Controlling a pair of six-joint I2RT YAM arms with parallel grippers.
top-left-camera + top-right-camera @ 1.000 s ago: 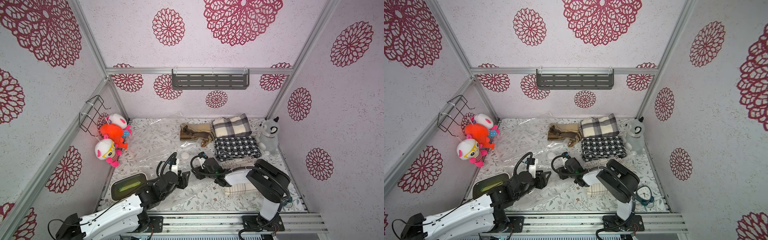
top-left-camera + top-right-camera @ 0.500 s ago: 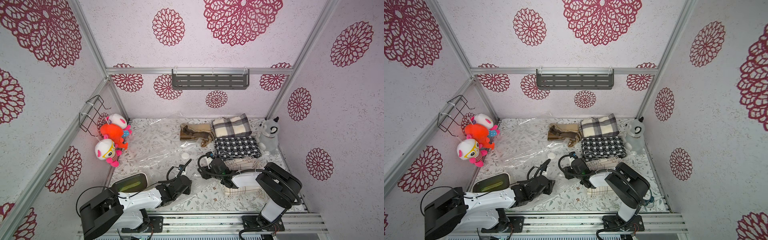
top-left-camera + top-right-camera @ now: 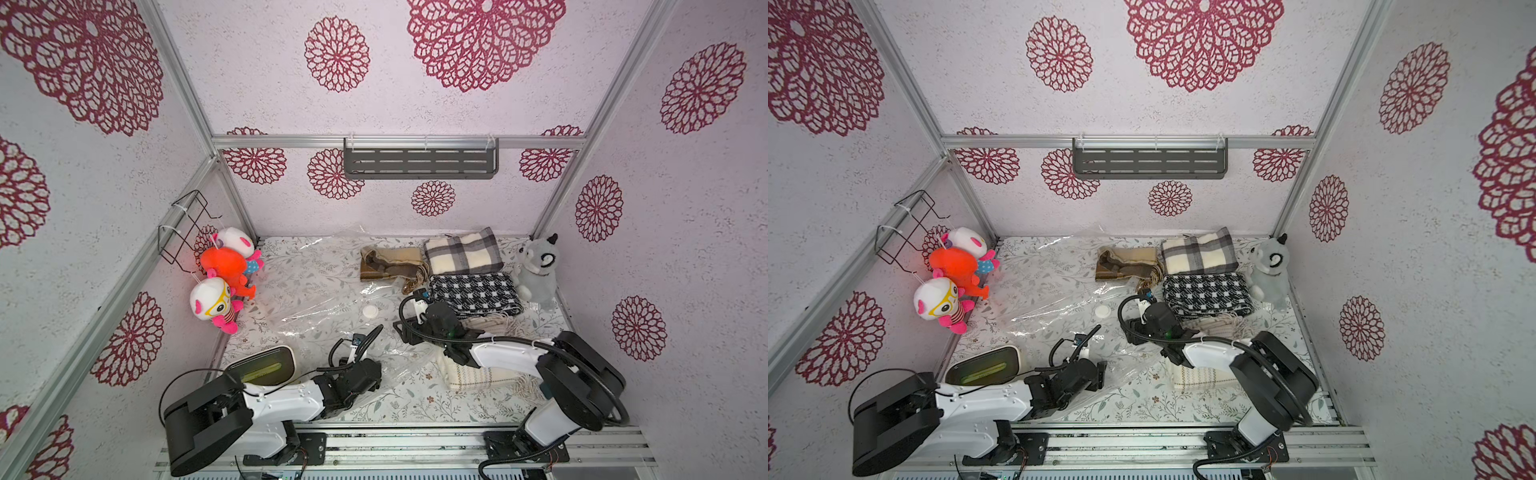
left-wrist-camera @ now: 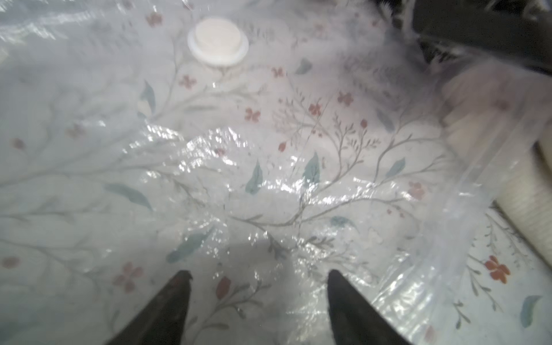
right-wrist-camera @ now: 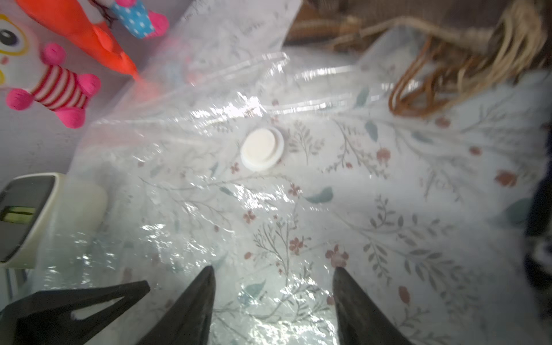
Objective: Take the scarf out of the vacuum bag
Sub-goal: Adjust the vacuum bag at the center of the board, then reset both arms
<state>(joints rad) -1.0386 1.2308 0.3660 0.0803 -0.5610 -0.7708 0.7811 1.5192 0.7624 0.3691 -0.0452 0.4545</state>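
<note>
The vacuum bag (image 3: 316,307) (image 3: 1050,307) lies flat and crinkled on the floral table, its white valve cap (image 3: 370,311) (image 4: 218,40) (image 5: 263,148) facing up. A cream scarf (image 3: 478,376) (image 3: 1200,376) lies outside the bag at the front right, partly under my right arm; the left wrist view catches its edge (image 4: 525,206) beside the bag's mouth. My left gripper (image 3: 376,374) (image 4: 258,273) is open over the bag's near edge, nothing between its fingers. My right gripper (image 3: 401,328) (image 5: 273,268) is open too, low over the plastic near the valve cap.
Folded scarves lie at the back right: brown (image 3: 390,264), plaid (image 3: 461,251), black-and-white check (image 3: 473,293). A grey plush (image 3: 538,270) sits by the right wall and several plush toys (image 3: 224,286) by the left. A white device with a green display (image 3: 262,368) lies front left.
My left arm has drawn back toward the front edge and sunk low, its gripper nearer the bag's front edge. My right arm's elbow has swung right; its gripper stayed near the valve cap.
</note>
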